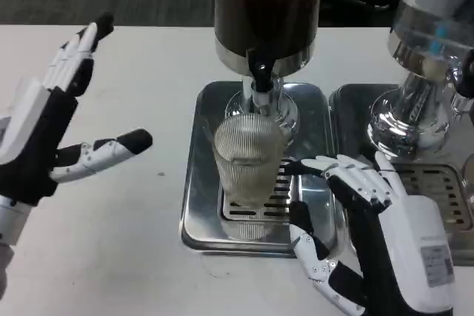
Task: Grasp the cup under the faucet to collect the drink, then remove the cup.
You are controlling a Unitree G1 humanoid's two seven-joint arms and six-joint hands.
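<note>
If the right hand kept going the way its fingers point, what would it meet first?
Probably the ribbed clear glass cup on the steel drip tray: the right hand points left towards it, fingertips close beside it. Depth is uncertain.

dispenser (265,5) top cropped, left forearm cut off
</note>
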